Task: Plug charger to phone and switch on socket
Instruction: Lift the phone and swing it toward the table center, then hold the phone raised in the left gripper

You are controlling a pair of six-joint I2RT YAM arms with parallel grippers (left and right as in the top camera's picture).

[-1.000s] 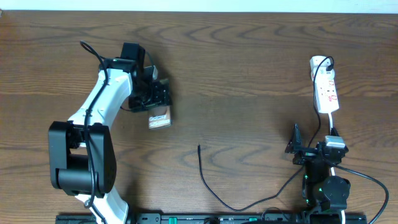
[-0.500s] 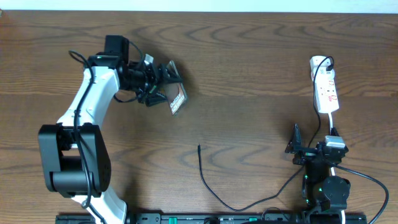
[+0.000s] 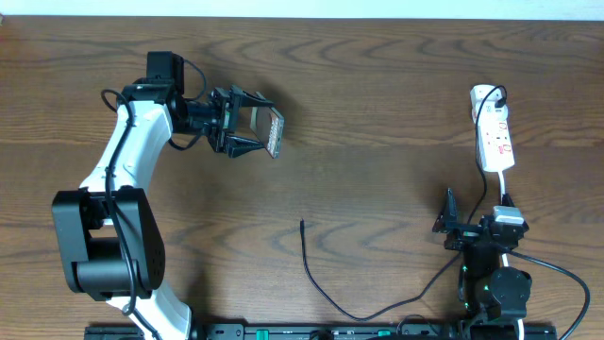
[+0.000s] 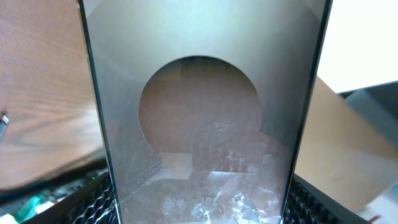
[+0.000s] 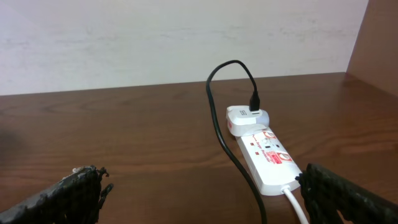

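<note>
The phone (image 3: 274, 132) hangs above the table, turned on its edge, with my left gripper (image 3: 257, 124) shut on it. In the left wrist view its glossy face (image 4: 199, 124) fills the frame between my two fingers (image 4: 93, 202). The charger (image 3: 312, 275) is a thin black cable lying at the table's front middle, its tip pointing away from me, well below the phone. Its other end loops into the white adapter on the socket (image 3: 494, 138) at the far right. My right gripper (image 3: 477, 210) stands open just in front of the socket (image 5: 267, 158), with nothing between its fingers (image 5: 68, 199).
The socket's white cord (image 5: 295, 205) runs back towards my right arm beside the charger cable (image 5: 217, 124). A pale wall rises behind the brown wooden table (image 3: 377, 113). A black rail lies along the front edge (image 3: 283, 332).
My left arm has lifted the phone off the table, carried it up and to the right, and turned it onto its edge. The right arm, charger and socket have not moved.
</note>
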